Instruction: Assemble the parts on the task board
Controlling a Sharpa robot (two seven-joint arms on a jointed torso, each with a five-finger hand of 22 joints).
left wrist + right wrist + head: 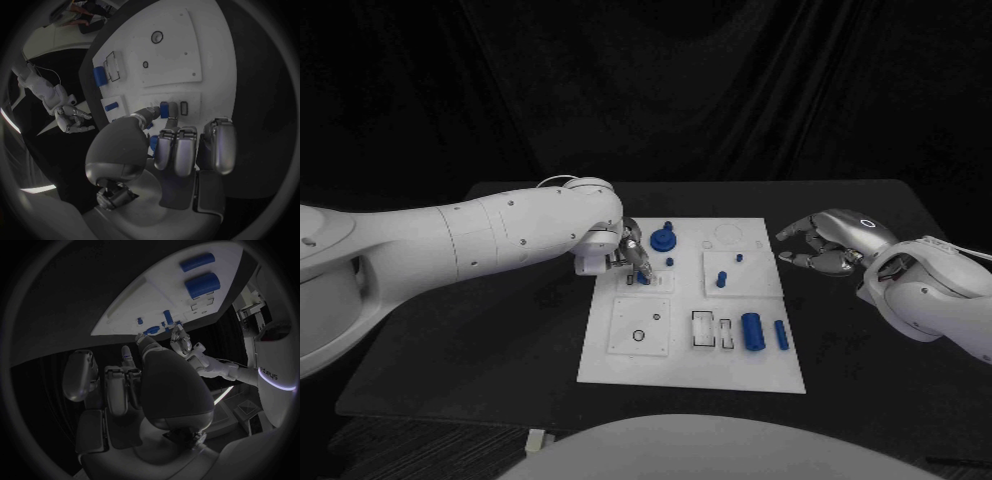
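Observation:
The white task board (697, 345) lies mid-table. My left hand (625, 258) hovers over its upper left part. In the left wrist view the thumb and a fingertip (173, 114) pinch a small blue part (164, 109) beside a rectangular slot (184, 107). A round blue part (664, 238) and a blue peg (723, 279) stand on the board. A thick blue cylinder (753, 331) and a thinner one (780, 335) lie at its lower right. My right hand (826, 243) hangs off the board's right edge, fingers curved and apart, holding nothing.
Two small blue pegs (672, 262) (738, 257) stand near the board's middle. Empty rectangular recesses (714, 330) and a round hole (640, 336) mark the board's lower half. The black table (488, 340) runs wide on both sides.

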